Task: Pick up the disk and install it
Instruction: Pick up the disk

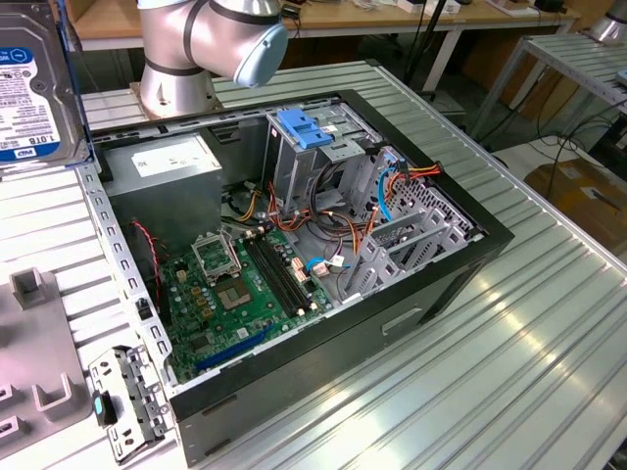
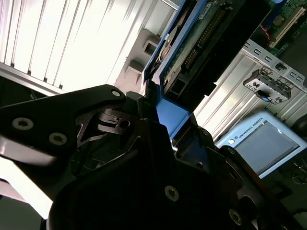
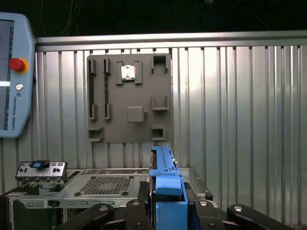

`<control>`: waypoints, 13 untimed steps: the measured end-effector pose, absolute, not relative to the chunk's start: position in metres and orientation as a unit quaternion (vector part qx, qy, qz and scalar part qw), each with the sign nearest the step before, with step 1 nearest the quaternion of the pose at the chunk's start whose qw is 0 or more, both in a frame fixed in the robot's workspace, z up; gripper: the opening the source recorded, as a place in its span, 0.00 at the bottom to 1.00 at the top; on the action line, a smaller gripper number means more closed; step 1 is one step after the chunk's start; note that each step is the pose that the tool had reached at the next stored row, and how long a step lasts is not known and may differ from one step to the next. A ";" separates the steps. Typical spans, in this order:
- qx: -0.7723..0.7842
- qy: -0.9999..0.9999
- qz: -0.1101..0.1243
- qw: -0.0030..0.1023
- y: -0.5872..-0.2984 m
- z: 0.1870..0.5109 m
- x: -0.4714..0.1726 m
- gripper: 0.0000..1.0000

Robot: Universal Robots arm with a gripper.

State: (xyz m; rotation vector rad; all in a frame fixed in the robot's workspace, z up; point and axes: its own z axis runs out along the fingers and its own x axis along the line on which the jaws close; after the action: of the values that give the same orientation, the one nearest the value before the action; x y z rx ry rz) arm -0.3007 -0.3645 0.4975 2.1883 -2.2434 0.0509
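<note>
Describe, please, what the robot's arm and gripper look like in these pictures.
The arm is smooth silver-grey metal, built of rounded cylindrical segments, with a pale blue round cap on one joint. The gripper is matte black with angular plates, dotted with small silver screw heads.

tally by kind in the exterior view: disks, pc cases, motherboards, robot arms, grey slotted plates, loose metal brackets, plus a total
disk: 1
pc case: 1
motherboard: 1
robot arm: 1
grey slotted plate: 1
loose metal bracket: 1
total: 6
</note>
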 end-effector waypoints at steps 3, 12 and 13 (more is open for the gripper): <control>0.698 -0.716 0.016 0.004 -0.365 0.497 -0.294 0.37; 0.698 -0.716 0.017 0.005 -0.365 0.497 -0.266 0.37; 0.698 -0.716 0.017 0.005 -0.365 0.497 -0.264 0.37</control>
State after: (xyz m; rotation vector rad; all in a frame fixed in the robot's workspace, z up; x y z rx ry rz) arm -0.2641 -0.3645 0.4970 2.1868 -2.2419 0.0539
